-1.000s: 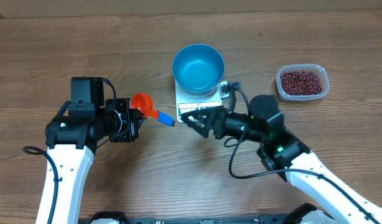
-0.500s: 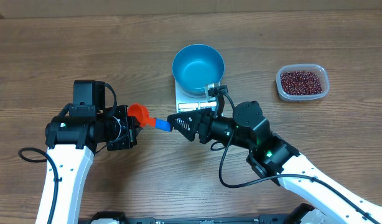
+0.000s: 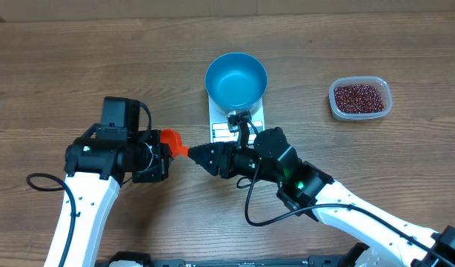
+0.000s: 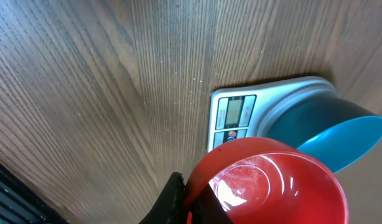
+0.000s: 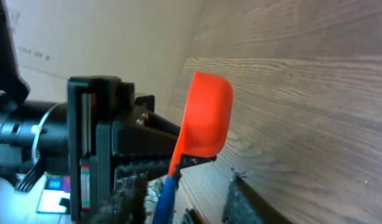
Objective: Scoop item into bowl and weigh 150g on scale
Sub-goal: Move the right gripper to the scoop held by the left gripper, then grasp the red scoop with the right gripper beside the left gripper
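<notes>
Currently the beans (image 3: 358, 97) lie in the clear tub (image 3: 387, 97), well right of the empty blue bowl (image 3: 236, 80) on the scale (image 3: 221, 132). On the surface's other side, the left gripper (image 3: 164, 149) clamps the empty scoop (image 3: 170, 139); the right gripper (image 3: 198, 154) straddles its blue handle (image 5: 166, 198), jaws apart.

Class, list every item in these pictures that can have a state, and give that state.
scoop: empty, held up
bowl: empty, on the scale
scale: carrying the bowl
beans: heaped in the tub
left gripper: shut on the scoop
right gripper: open, fingers either side of the scoop's handle
</notes>
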Controlling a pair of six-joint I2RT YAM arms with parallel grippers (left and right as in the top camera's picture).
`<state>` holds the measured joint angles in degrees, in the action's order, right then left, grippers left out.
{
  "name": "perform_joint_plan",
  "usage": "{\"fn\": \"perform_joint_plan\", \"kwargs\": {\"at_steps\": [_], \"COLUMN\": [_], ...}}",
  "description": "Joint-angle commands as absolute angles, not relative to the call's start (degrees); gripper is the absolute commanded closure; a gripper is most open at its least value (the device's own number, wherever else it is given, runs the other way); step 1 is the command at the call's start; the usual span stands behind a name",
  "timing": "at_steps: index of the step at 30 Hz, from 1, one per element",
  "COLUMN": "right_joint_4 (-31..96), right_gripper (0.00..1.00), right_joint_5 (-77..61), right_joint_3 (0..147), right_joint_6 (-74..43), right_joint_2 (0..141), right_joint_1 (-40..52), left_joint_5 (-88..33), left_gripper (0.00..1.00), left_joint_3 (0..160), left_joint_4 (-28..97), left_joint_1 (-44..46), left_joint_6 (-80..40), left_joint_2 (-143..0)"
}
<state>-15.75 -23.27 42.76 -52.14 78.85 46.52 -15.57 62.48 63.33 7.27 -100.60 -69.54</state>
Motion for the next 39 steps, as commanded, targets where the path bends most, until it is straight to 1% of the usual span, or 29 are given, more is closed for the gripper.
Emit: {"fn": "perform_joint_plan", "kwargs": {"at_steps": [1,4,11,22,31,39], "right_joint_4": [-16.3,-16.3,-16.2,-16.2,-17.2,-18.0], "right_gripper": [0.63,0.67,0.72,0.73,0.81,0.81], "right_joint_5": [-20.7,-18.9,-18.0,-17.4,-17.4,-16.7], "right_joint_3": [44.3,44.3,44.3,44.3,44.3,44.3], "right_joint_6": [-53.7,-53.8,-53.8,-55.0,-57.0,-57.1], "right_joint_2": [80.5,81.2,81.2,82.3,84.3,84.3], "right_joint_1": [47.8,48.4,48.5,49.5,49.5,49.4], "left_joint_5": [-12.6,-12.7,-14.8,-16.1,-16.1,-13.7], "left_gripper": [0.95,0.96,0.96,0.95,0.96,0.96], "left_joint_3": [62.1,62.1,62.1,62.1,62.1,62.1], "left_joint_4": [64.1,64.7,64.9,63.1,62.3,62.3], "left_joint_1": [8.8,9.5,10.7,11.0,11.0,11.0], "left_joint_6": [-103.0,-103.1,-103.1,-102.8,-100.7,-100.1], "left_joint_2": [-70.4,-71.9,-75.8,-77.2,-77.2,-77.2]}}
